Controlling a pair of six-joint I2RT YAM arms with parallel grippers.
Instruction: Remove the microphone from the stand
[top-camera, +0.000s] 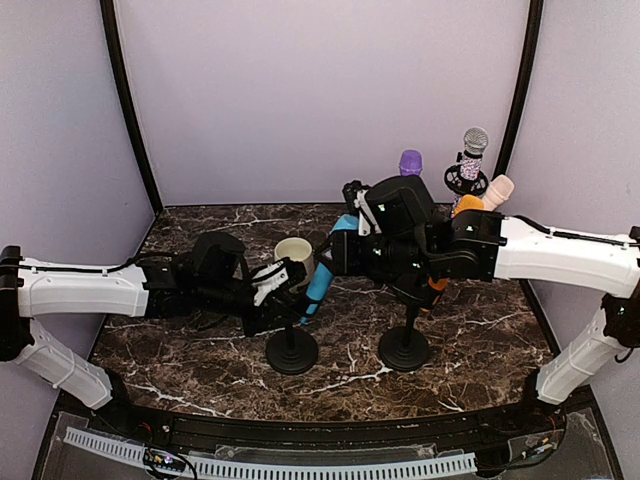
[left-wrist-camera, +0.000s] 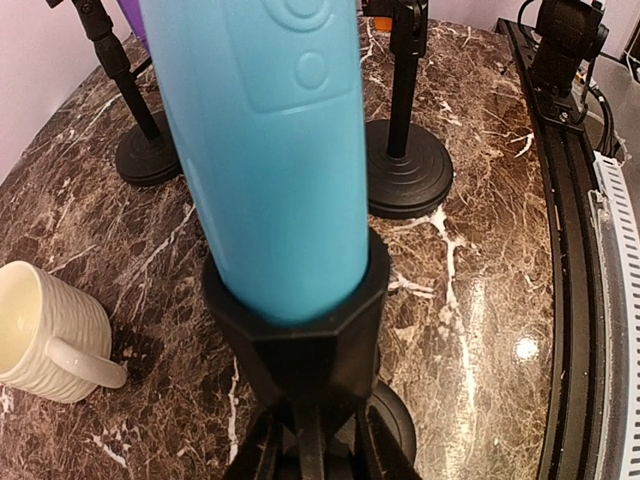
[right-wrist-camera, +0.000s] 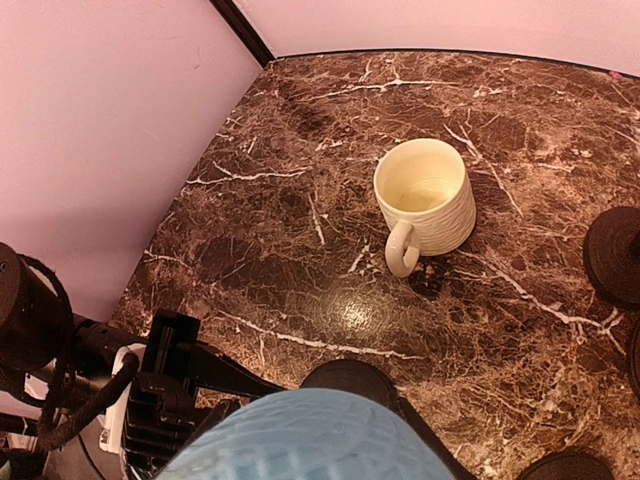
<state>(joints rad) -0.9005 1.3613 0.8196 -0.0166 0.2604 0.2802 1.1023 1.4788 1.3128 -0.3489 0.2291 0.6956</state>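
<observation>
The blue microphone (top-camera: 324, 272) leans in the black clip (left-wrist-camera: 300, 335) of the near stand (top-camera: 292, 350). In the left wrist view its smooth body (left-wrist-camera: 265, 150) fills the frame above the clip. My left gripper (top-camera: 288, 298) is shut on the stand's post just below the clip, with a dark finger on each side of the post (left-wrist-camera: 308, 440). My right gripper (top-camera: 343, 250) is shut on the microphone's upper end. The pale blue mesh head (right-wrist-camera: 310, 440) fills the bottom of the right wrist view and hides most of that gripper's fingers.
A cream mug (top-camera: 295, 252) stands just behind the stand. A second stand (top-camera: 404, 346) holds an orange microphone (top-camera: 466, 204) to the right. Purple (top-camera: 411, 161), glittery (top-camera: 473, 148) and pale pink (top-camera: 498, 189) microphones stand at the back right. Walls close the back and sides.
</observation>
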